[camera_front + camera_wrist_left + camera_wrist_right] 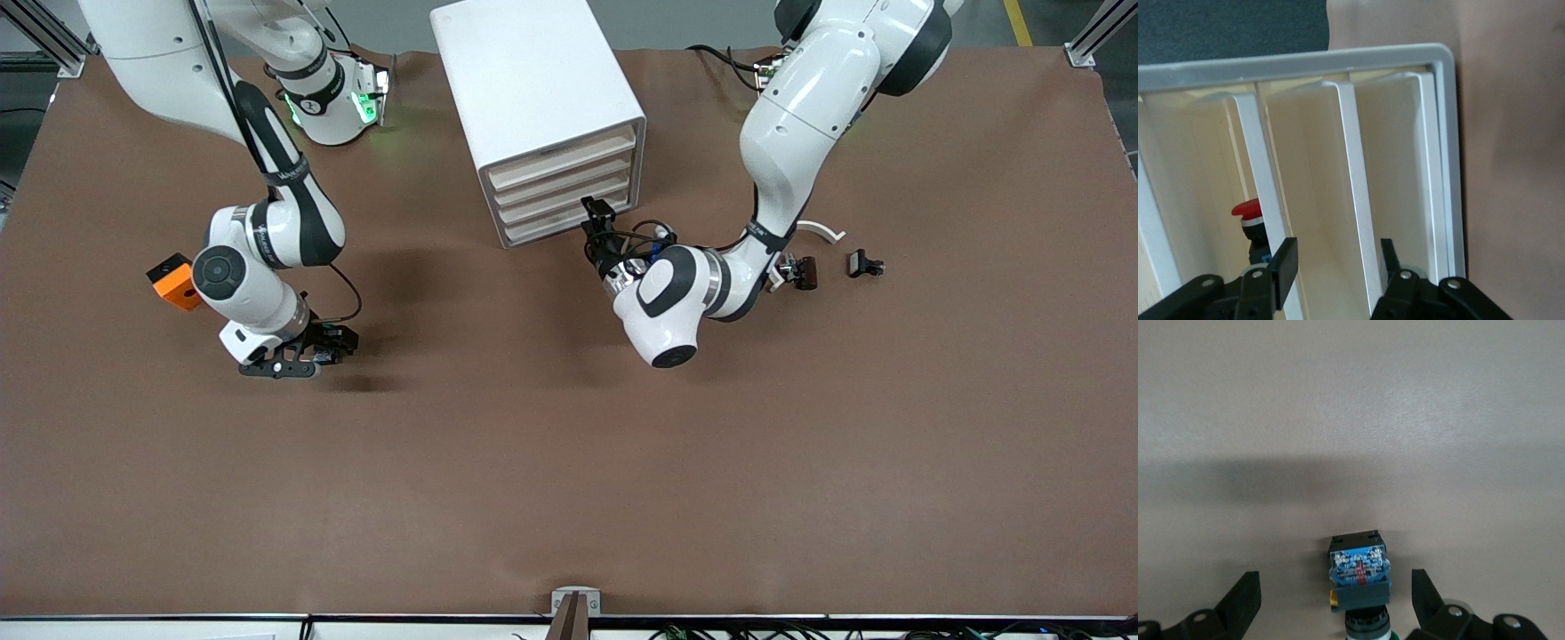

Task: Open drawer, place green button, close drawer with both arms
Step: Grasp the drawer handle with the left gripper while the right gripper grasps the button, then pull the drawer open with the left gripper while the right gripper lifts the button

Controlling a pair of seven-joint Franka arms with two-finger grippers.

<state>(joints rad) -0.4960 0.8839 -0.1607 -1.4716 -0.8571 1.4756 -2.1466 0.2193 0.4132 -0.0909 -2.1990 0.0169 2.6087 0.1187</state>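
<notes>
The right gripper's fingers (1245, 597) are spread wide, with the button (1359, 577) lying on the brown counter (569, 462) in the gap between them, touching neither; its bluish base points away from the wrist and a sliver of green cap shows at the wrist end. In the front view the right gripper (311, 351) hangs low over the counter toward the right arm's end, and an orange block (175, 282) rests just beside that arm's wrist.

The white cabinet (533, 89) stands mid-counter with its four cream drawer fronts facing the front camera, all looking pushed in. The left gripper (597, 218) sits right at the lowest drawer (556, 227), and its fingers (1286, 263) are spread apart in front of the cream fronts, straddling one white divider. A red-capped button (1248, 217) shows inside a neighbouring drawer, beside one finger.

Toward the left arm's end, small black parts (864, 264) and a white curved piece (822, 231) lie on the counter.
</notes>
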